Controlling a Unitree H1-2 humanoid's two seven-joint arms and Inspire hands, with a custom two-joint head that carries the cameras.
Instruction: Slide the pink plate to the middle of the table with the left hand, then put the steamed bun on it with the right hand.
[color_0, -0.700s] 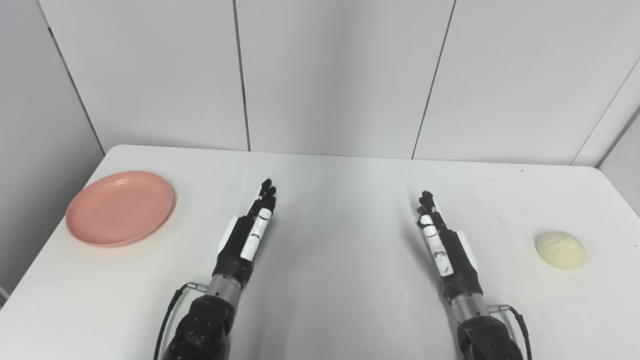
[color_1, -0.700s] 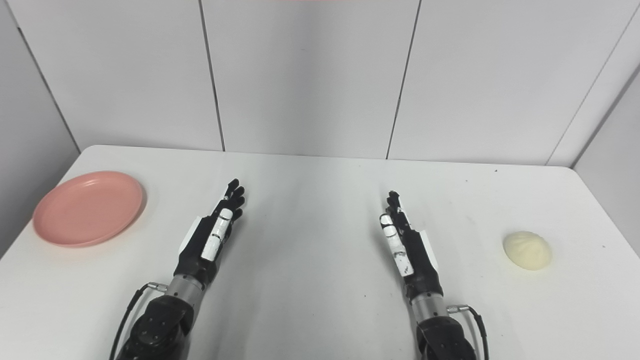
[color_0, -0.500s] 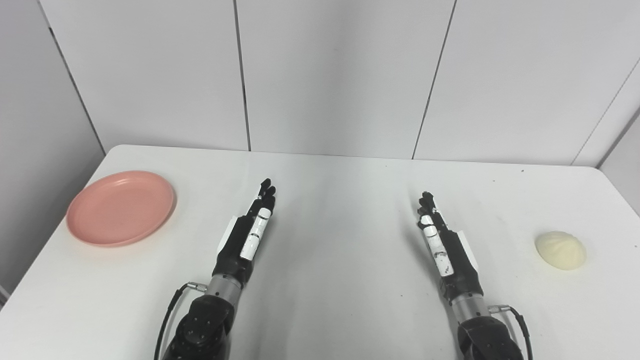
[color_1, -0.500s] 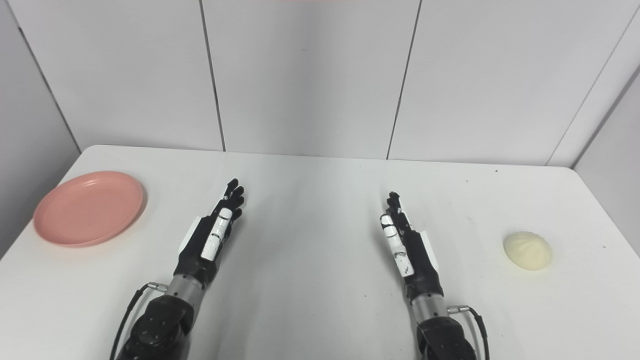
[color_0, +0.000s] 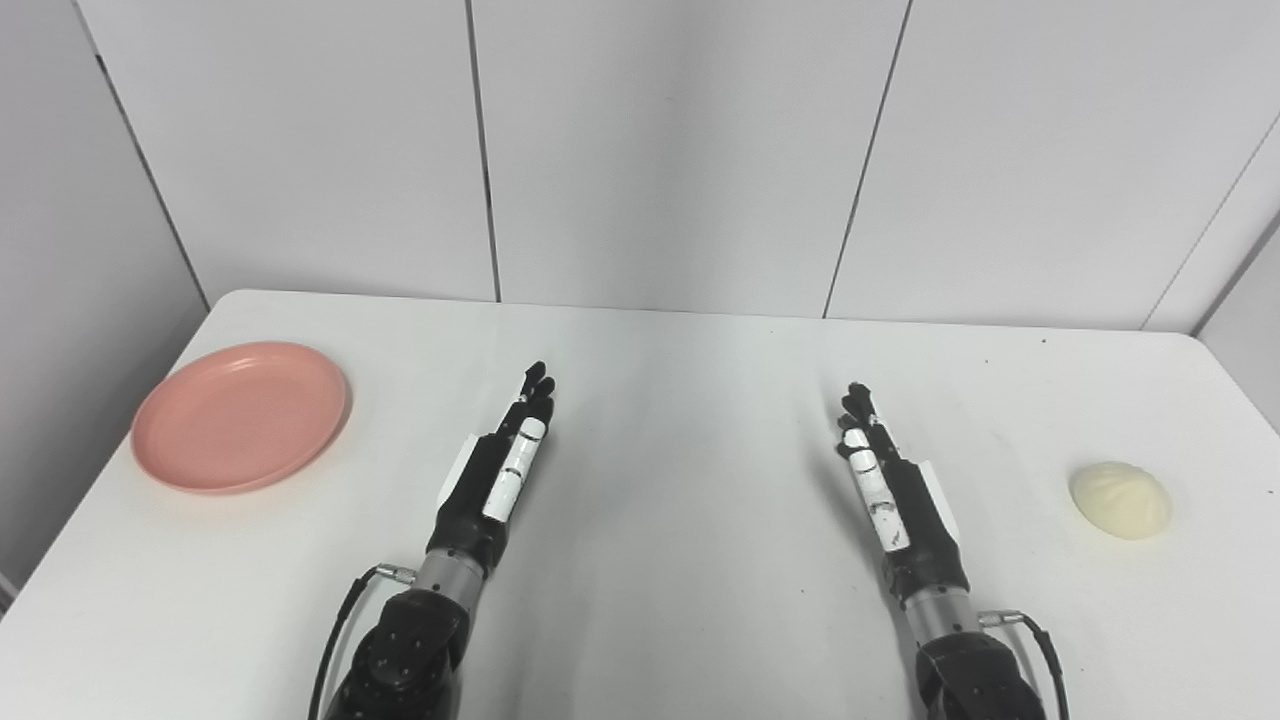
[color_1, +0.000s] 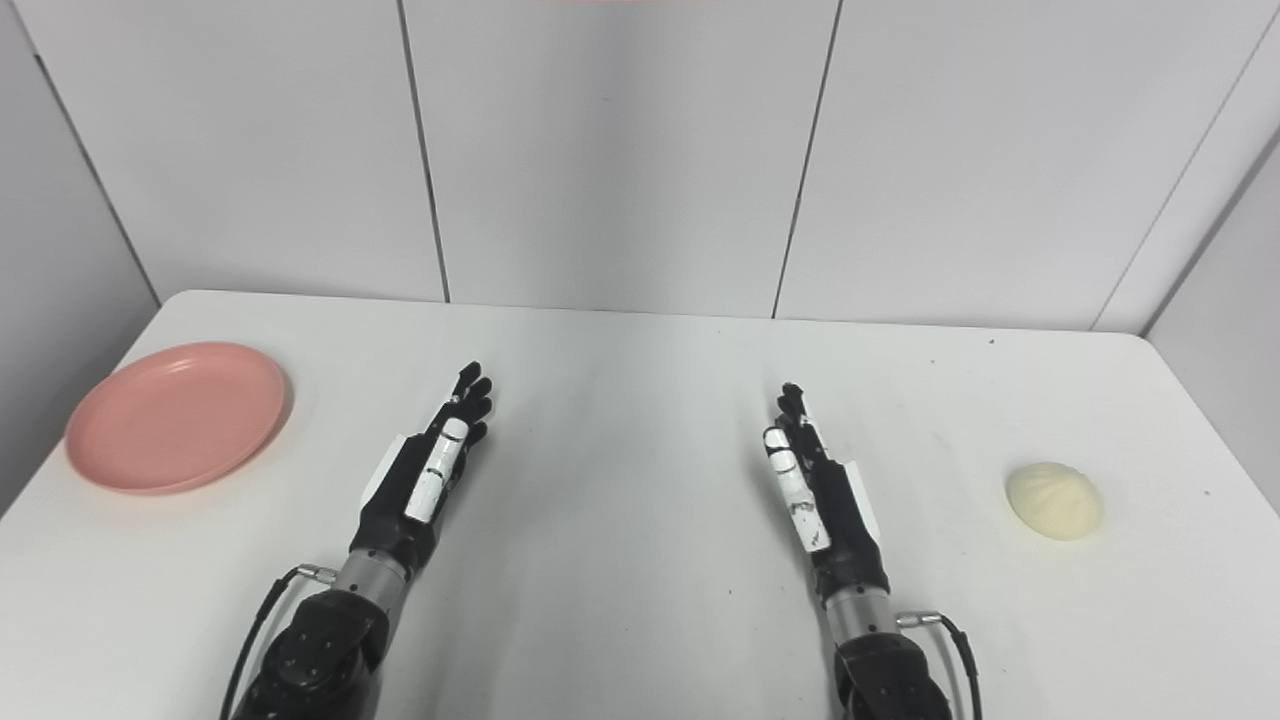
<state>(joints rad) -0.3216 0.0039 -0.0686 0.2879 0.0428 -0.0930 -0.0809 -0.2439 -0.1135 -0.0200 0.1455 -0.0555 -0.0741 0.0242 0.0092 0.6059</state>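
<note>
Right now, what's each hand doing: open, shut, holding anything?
Left hand: open, fingers straight, holding nothing.
Right hand: open, fingers straight, holding nothing.

One pink plate (color_0: 240, 417), one steamed bun (color_0: 1120, 500), two hands (color_0: 497, 470)

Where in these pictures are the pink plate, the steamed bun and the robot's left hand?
pink plate (color_0: 240, 416), left eye view, middle of its flat inside.
steamed bun (color_0: 1120, 499), left eye view, top of its dome.
left hand (color_1: 428, 474), right eye view, back of the hand.
</note>
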